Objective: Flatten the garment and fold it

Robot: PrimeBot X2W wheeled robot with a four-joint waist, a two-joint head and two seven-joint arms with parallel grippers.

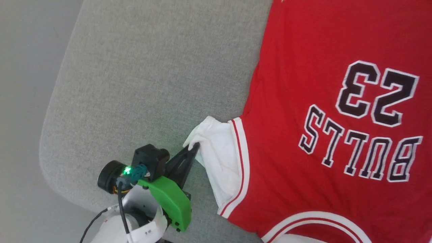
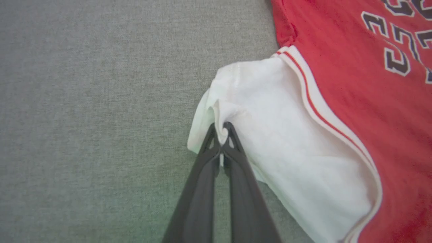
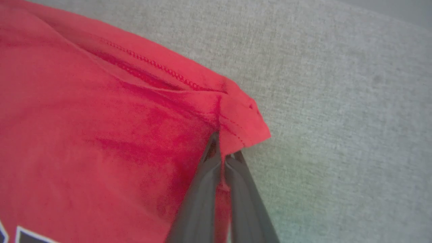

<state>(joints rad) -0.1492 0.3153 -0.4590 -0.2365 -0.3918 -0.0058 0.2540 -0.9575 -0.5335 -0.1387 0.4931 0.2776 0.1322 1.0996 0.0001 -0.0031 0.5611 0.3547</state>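
The garment (image 1: 303,84) is a red jersey with black "BULLS 23" lettering, lying face up on the grey table, collar toward me. Its white sleeve (image 1: 221,158) sticks out to the left. My left gripper (image 1: 195,147) is shut on the outer edge of that white sleeve (image 2: 287,141), with a fold of white cloth pinched between the fingertips (image 2: 221,130). In the right wrist view my right gripper (image 3: 222,148) is shut on a red hemmed corner of the garment (image 3: 243,125), the cloth caught between its two dark fingers.
The grey fabric-covered table (image 1: 152,74) stretches left of the garment, with its rounded edge (image 1: 45,135) at the left and pale floor (image 1: 20,101) beyond. My left arm's green and white wrist (image 1: 168,199) sits near the table's near edge.
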